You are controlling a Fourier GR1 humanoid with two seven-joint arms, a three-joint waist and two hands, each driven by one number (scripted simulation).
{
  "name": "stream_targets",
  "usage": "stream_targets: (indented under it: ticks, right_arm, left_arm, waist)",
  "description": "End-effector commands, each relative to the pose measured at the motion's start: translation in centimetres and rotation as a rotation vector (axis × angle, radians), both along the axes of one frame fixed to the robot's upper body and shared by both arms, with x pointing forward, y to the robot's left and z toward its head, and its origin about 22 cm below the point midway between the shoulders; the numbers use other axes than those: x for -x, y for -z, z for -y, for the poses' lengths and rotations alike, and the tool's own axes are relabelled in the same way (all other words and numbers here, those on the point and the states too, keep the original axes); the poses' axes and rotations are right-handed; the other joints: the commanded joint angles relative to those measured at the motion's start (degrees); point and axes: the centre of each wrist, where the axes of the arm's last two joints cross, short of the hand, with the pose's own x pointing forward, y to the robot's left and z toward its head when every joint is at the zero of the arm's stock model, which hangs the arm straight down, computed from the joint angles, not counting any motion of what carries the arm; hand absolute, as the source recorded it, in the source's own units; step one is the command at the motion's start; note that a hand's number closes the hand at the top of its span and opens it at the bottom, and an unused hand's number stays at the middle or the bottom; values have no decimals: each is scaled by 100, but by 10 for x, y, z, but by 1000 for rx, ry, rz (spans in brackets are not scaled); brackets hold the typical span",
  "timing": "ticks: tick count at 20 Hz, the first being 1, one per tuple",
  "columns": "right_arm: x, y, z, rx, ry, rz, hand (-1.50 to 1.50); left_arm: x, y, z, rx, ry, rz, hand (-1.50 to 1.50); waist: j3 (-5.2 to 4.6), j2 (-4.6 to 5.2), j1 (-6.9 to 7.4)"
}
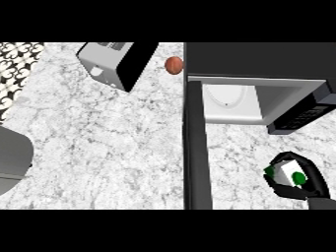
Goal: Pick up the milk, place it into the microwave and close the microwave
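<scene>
The milk [289, 173] is a small white carton with green spots, at the lower right of the head view. My right hand [312, 179] curls round it, fingers and thumb wrapping its sides, above the marble counter in front of the microwave. The black microwave [272, 59] stands at the upper right with its white inside [232, 101] exposed. Its door [196, 142] stands open, swung out toward me as a dark vertical band left of the hand. My left hand does not show.
A silver and black toaster [116, 61] sits at the upper middle left. A brown egg-like object [174, 65] lies between it and the microwave. A grey rounded object [3, 162] fills the left edge. Bare marble counter [105, 142] spreads across the middle.
</scene>
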Motion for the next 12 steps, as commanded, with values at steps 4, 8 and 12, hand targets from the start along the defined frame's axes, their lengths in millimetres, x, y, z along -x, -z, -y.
stream_targets:
  ticks: [4,8,12]
  right_arm:
    - [13,17,-18,-124,-23,138,150]
    - [10,32,-65,-132,123,155,150]
    - [-10,22,-73,-164,84,188,150]
  left_arm:
    - [3,-16,16,41,13,72,-150]
    - [4,-14,9,50,34,75,-150]
    - [17,-33,8,47,32,62,-150]
  waist:
    - [-5,-7,-73]
    - [-4,-1,-51]
    - [-13,-30,-48]
